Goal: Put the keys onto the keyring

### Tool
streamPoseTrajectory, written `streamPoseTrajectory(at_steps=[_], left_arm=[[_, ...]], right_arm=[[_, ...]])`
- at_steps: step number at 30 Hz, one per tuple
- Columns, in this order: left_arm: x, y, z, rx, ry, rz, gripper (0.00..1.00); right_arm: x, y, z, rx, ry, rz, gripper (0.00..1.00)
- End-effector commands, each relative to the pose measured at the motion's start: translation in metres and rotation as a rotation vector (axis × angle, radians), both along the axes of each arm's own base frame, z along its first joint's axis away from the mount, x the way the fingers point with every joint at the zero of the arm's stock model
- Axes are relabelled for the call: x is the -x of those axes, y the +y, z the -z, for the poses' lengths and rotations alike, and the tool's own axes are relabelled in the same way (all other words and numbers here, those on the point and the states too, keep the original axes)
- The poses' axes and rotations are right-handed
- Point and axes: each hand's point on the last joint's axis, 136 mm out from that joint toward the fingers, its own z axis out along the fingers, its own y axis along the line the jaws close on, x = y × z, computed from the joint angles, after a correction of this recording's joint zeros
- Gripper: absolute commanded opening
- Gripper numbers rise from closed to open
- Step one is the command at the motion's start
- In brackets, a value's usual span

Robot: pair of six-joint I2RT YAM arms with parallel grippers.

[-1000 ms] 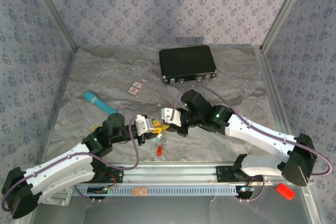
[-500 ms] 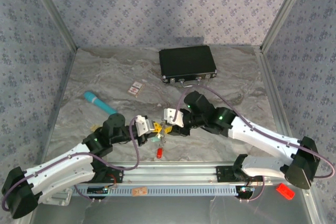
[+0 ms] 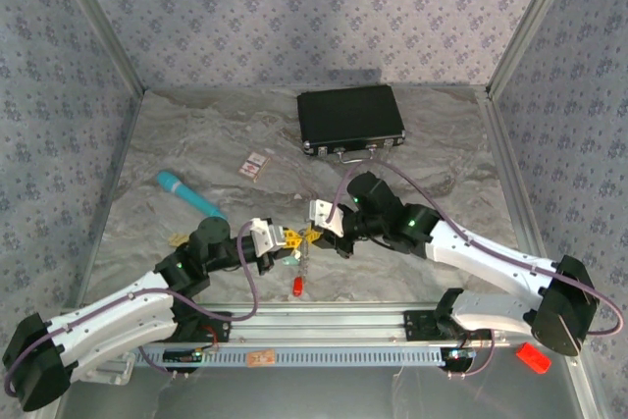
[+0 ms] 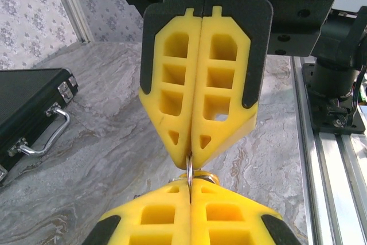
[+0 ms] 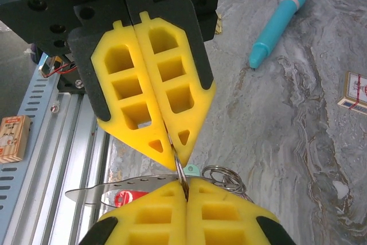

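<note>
The keyring [image 3: 303, 240], a thin silvery wire loop, is pinched from both sides just above the table's front middle. My left gripper [image 3: 291, 239] is shut on it, and my right gripper [image 3: 315, 235] is shut on it tip to tip. In the left wrist view the wire [image 4: 188, 170] runs between both pairs of yellow fingertips. The right wrist view shows the same wire [image 5: 180, 171], more small rings [image 5: 222, 176], and a metal strip leading to the red tag [image 5: 123, 198]. The red tag [image 3: 295, 286] hangs below the held ring. Small yellow bits, perhaps the keys [image 3: 179, 239], lie by my left arm.
A black case [image 3: 351, 119] sits at the back middle. A teal stick [image 3: 186, 193] lies at the left, with a small card [image 3: 255, 166] beyond it. The metal rail [image 3: 324, 319] runs along the front edge. Patterned walls close three sides.
Both grippers stay tip to tip on the ring. My left gripper has closed and the right arm has shifted a little. The red tag has barely moved.
</note>
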Motion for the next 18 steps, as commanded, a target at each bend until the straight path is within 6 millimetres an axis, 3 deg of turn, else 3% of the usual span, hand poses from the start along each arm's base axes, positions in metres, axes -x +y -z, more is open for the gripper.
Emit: streamPoseTrajectory(at_steps=[1, 3, 5, 6, 9, 13, 17, 18], left_arm=[[0.004, -0.004, -0.025, 0.083, -0.05, 0.028, 0.0], [0.001, -0.004, -0.024, 0.072, -0.046, 0.017, 0.03], [-0.005, -0.003, -0.017, 0.032, -0.034, -0.015, 0.23], [-0.007, -0.002, -0.014, 0.006, -0.03, -0.029, 0.24], [-0.009, -0.003, -0.003, -0.071, -0.018, -0.026, 0.15], [-0.007, -0.005, -0.005, -0.079, -0.022, -0.002, 0.01], [-0.004, -0.005, -0.008, -0.074, -0.032, 0.014, 0.0], [-0.003, -0.005, -0.008, -0.071, -0.034, 0.019, 0.0]], right_arm=[[0.0, 0.004, -0.008, -0.018, -0.001, -0.019, 0.0], [0.0, 0.003, -0.01, -0.015, -0.005, -0.023, 0.0], [0.0, 0.003, -0.012, -0.002, -0.015, -0.028, 0.0], [0.0, 0.003, -0.011, 0.009, -0.019, -0.032, 0.0], [0.003, 0.002, -0.007, 0.067, -0.033, -0.048, 0.0], [0.003, 0.001, -0.001, 0.135, -0.047, -0.061, 0.0], [0.003, 0.002, -0.008, 0.115, -0.048, -0.056, 0.0], [0.002, 0.001, -0.009, 0.104, -0.046, -0.045, 0.07]])
